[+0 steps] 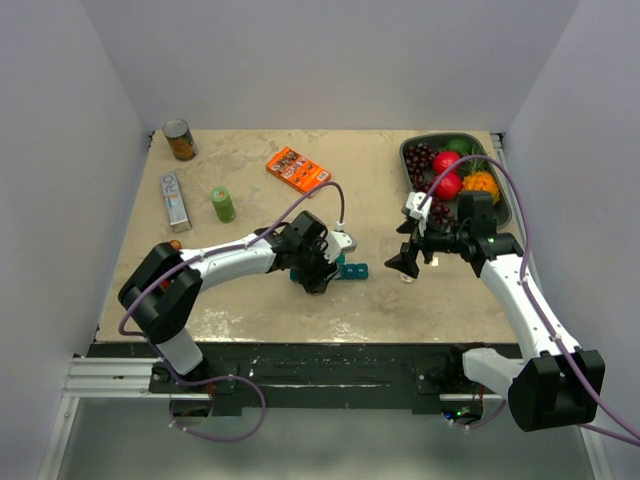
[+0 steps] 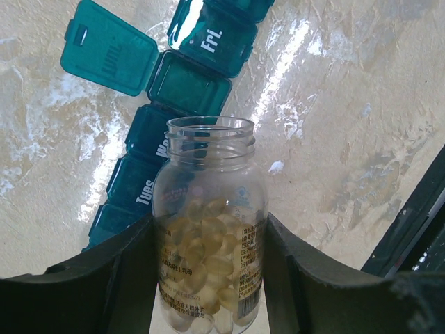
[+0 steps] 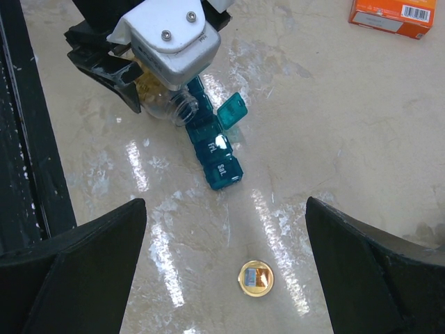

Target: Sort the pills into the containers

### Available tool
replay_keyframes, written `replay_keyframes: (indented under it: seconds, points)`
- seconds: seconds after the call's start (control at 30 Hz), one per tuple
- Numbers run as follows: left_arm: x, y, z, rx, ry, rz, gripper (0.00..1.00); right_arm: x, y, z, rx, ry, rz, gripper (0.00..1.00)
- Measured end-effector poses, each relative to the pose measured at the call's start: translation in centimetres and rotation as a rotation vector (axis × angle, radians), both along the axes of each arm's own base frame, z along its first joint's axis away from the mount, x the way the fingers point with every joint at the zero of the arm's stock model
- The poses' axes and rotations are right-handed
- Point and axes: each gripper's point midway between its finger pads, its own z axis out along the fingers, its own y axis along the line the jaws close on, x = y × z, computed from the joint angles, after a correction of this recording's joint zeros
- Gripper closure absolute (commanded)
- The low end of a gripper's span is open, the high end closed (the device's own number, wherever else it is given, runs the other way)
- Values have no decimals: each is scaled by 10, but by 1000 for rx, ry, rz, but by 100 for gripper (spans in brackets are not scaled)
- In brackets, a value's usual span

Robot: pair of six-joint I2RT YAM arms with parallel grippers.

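Bright, even overhead light is seen; white glare streaks are thrown on the glossy beige tabletop [image 2: 348, 104]; shadows are soft.

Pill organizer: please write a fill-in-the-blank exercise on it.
The left gripper holds a bottle near the pill organizer, which has ____ lid open.
Its open compartment lies between Wed and ____.
The end compartment nearest the gold cap reads ____.
That cap lies in the ____ wrist view.
Missing: one, Fri, Sat, right.
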Motion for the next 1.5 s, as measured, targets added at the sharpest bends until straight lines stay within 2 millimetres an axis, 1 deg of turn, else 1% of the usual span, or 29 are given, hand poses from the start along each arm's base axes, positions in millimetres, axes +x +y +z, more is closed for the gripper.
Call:
replay_keyframes:
  seconds: [0.27,0.6,1.37,1.5]
  points:
    - [2,-1,5,15,6,3,100,0,0,0,-1,0,-1,1]
    - [0,2,-2,57,46,3,100,0,0,0,-1,0,-1,1]
    - [6,1,6,127,51,13,100,0,0,0,-1,0,-1,1]
    - [6,1,4,145,56,10,100,0,0,0,-1,0,-1,1]
